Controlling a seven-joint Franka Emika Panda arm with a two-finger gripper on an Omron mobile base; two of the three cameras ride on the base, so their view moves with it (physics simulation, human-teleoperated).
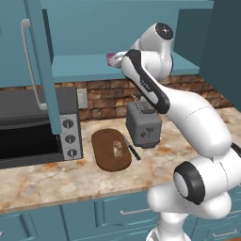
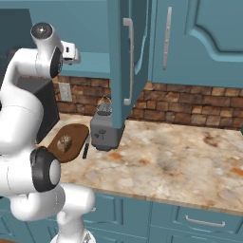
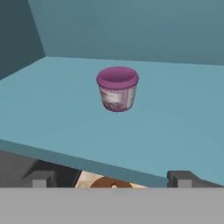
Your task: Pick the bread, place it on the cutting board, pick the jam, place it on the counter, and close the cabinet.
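On the cabinet [image 1: 127, 28] shelf [image 3: 175, 113] the jam [image 3: 117, 89] stands upright, alone, back from the front edge. The gripper [image 3: 111, 179] sits level with that edge, its jaws spread wide and holding nothing, the jar ahead of them and apart. Down on the counter [image 1: 56, 181] the bread [image 1: 117, 148] lies on the cutting board [image 1: 106, 155], with a knife [image 1: 132, 148] just beside the board and a toaster [image 1: 143, 127] next to it. Both cabinet doors hang open; a microwave [image 1: 33, 127] sits at the left.
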